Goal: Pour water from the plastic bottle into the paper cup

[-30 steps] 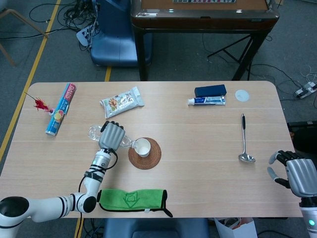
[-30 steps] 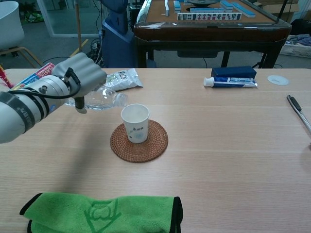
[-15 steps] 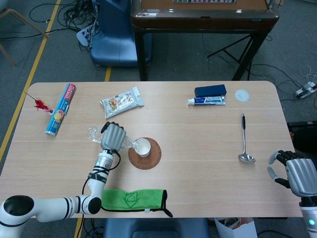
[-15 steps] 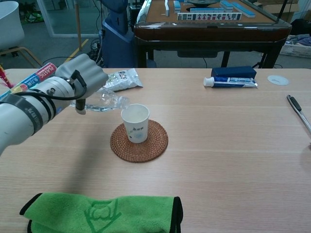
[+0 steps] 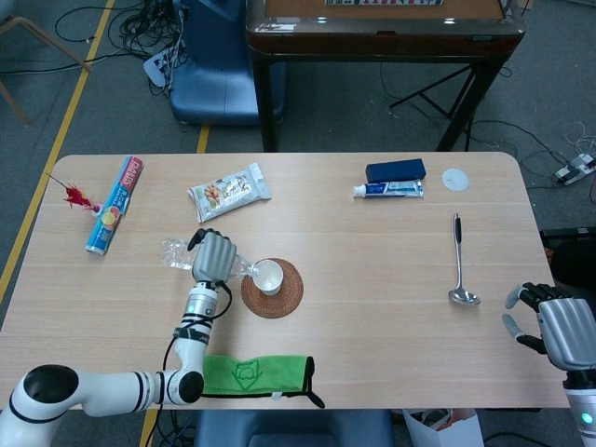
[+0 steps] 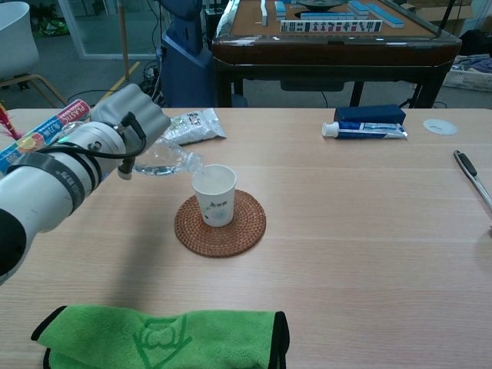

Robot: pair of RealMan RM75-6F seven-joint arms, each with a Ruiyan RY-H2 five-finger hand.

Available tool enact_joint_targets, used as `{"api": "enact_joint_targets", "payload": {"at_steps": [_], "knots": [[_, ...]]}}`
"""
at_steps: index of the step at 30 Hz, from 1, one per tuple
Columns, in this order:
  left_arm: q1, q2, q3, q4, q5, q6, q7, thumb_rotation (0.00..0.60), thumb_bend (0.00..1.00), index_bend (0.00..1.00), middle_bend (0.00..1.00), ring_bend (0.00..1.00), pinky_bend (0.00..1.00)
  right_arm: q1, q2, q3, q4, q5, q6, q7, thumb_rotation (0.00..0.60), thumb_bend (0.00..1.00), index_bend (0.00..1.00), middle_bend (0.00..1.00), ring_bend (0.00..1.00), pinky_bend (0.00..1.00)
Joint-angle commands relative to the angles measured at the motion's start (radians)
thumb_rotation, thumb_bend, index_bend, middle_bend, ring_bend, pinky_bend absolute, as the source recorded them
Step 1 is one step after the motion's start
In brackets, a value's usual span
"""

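Observation:
My left hand [image 5: 213, 256] [image 6: 132, 123] grips a clear plastic bottle [image 6: 167, 160] [image 5: 174, 251] tilted almost flat, held above the table. The bottle's neck reaches to the left rim of the white paper cup [image 6: 214, 194] [image 5: 267, 276]. The cup stands upright on a round woven coaster [image 6: 221, 224] [image 5: 274, 290]. My right hand [image 5: 557, 326] hangs off the table's right front corner, holding nothing, fingers loosely curled but apart; the chest view does not show it.
A green cloth [image 6: 161, 338] [image 5: 253, 375] lies at the front edge. A snack bag [image 5: 229, 190], a wrapped tube [image 5: 114, 203] and a red flower [image 5: 74, 196] lie at the back left. Toothpaste [image 5: 388, 189], a dark box [image 5: 395, 170], a white lid [image 5: 455, 179] and a ladle [image 5: 460, 262] lie on the right.
My left hand has turned a little but barely shifted; the bottle's neck was already at the cup's rim. The right hand has not moved.

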Motion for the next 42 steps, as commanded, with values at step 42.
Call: {"api": "enact_joint_targets", "payload": {"at_steps": [42], "knots": [[0.02, -0.01, -0.037, -0.03, -0.023, -0.037, -0.182, 0.6, 0.04, 0.69, 0.68, 0.59, 0.63, 0.002, -0.004, -0.003, 0.001, 0.0, -0.005, -0.007, 0.6, 0.3, 0.56, 0.49, 0.46, 0.53]]}}
